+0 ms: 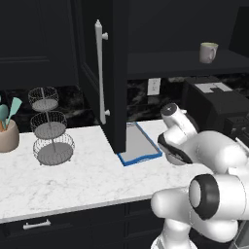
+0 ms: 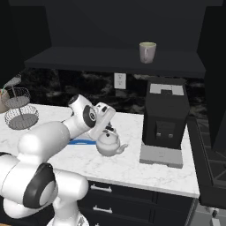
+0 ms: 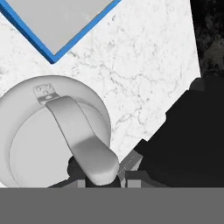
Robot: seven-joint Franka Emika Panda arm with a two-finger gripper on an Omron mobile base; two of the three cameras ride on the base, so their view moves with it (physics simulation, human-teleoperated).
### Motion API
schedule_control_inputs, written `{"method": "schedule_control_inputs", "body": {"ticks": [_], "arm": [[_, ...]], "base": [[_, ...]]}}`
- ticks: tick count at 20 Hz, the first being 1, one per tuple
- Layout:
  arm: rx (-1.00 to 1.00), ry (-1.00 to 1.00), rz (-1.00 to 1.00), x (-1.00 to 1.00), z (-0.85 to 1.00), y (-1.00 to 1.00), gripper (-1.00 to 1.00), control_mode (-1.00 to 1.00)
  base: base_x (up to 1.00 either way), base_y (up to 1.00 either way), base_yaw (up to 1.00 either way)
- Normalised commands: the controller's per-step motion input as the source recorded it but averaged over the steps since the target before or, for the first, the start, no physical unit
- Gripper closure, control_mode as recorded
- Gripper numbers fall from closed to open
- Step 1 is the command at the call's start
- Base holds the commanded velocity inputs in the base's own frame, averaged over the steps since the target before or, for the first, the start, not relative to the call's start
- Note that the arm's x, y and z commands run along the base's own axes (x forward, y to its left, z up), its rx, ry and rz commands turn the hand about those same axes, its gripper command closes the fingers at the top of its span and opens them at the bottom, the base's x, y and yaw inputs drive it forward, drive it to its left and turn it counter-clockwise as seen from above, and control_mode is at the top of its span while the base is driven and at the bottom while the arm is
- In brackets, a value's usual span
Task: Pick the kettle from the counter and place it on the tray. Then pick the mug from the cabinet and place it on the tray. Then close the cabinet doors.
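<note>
The white kettle (image 2: 108,143) sits on the marble counter (image 1: 73,180) just beside the blue-rimmed grey tray (image 1: 141,156). My gripper (image 2: 107,129) is directly over it. In the hand view the gripper (image 3: 98,173) has its dark fingers on either side of the kettle's arched handle (image 3: 74,127), above the round white body (image 3: 26,144). A corner of the tray (image 3: 83,30) lies close beyond the kettle. The beige mug (image 1: 208,52) (image 2: 147,52) stands on the shelf of the open black cabinet (image 1: 185,65). One cabinet door (image 1: 114,73) swings out over the tray's left edge.
A black coffee machine (image 2: 165,114) stands on the counter just right of the kettle. A tiered wire basket (image 1: 48,129) and a tan utensil holder (image 1: 7,133) sit at the far left. A wall outlet (image 1: 153,86) is behind the tray.
</note>
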Motion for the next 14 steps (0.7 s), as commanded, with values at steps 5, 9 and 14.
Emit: {"method": "schedule_control_inputs", "body": {"ticks": [5,9,14], "arm": [[0.05,-0.14,0.05,-0.37,0.42,0.28,1.00,-1.00],[0.02,-0.16,0.08,-0.40,0.38,0.28,1.00,-1.00],[0.00,-0.22,0.15,-0.14,0.32,0.31,1.00,-1.00]], "base": [[0.00,0.00,0.00],[0.00,0.00,0.00],[0.00,0.00,0.00]]}}
